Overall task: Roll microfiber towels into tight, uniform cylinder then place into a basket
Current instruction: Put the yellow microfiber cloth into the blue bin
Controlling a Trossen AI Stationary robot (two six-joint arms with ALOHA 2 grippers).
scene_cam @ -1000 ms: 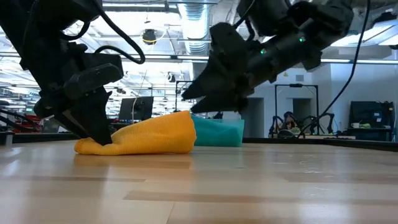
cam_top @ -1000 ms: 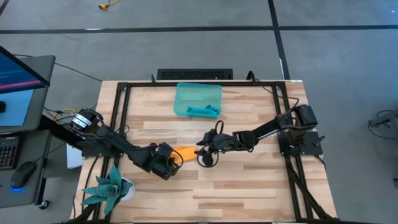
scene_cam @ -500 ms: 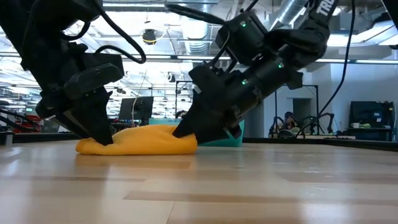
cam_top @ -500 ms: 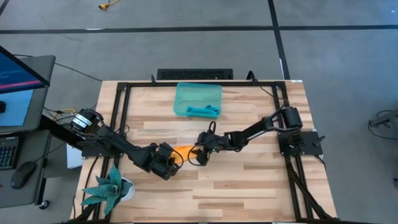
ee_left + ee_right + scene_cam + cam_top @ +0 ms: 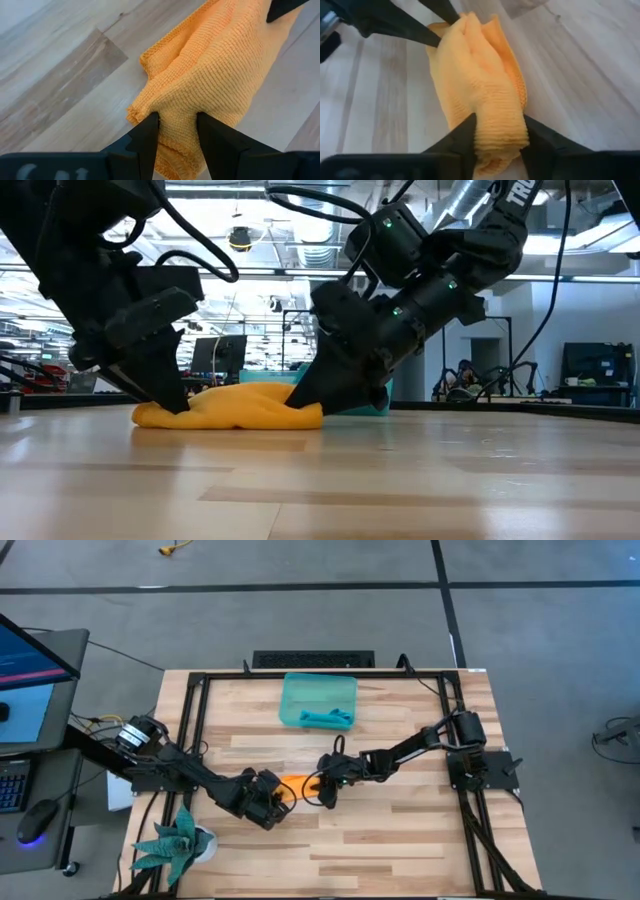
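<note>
A rolled orange-yellow microfiber towel point(image 5: 297, 784) lies on the light wooden table point(image 5: 400, 840) near its middle, with the left gripper point(image 5: 176, 125) pinching one end and the right gripper point(image 5: 497, 131) pinching the other. The translucent teal-green rectangular plastic basket point(image 5: 292, 690) sits near the table's far edge, holding a rolled teal-blue microfiber towel point(image 5: 326, 719).
</note>
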